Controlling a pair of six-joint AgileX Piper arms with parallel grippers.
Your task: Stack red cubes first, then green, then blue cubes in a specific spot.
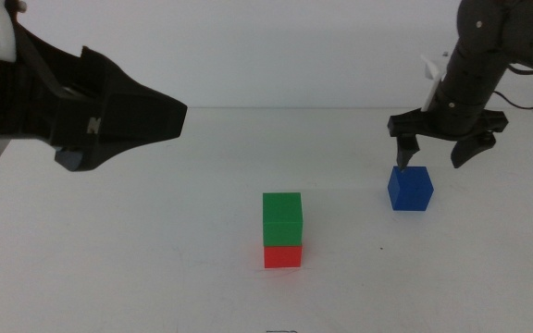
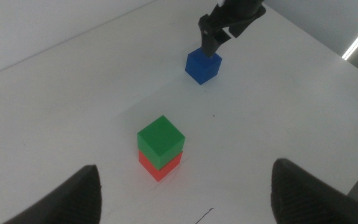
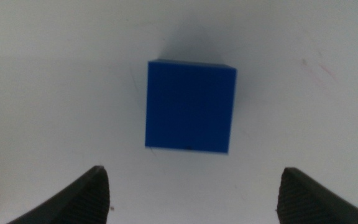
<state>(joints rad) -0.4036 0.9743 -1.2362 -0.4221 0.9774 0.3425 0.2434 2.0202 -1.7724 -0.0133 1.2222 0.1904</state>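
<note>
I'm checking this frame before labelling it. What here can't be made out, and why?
- Red cube: its top face is hidden in every view by the green cube on it; absent from the right wrist view.
- Blue cube: right wrist view shows only its top; whether the open right gripper touches it is unclear.
- Left gripper: middle view cuts it at the left edge, and it looks like one dark mass.
- Stacking spot: unmarked.

Three cubes sit on the desk (image 1: 155,268): one red cube (image 1: 283,256), one green cube (image 1: 282,218) and one blue cube (image 1: 410,189). Two claws are in view, the left claw (image 2: 185,196) and the right claw (image 1: 440,148).
</note>
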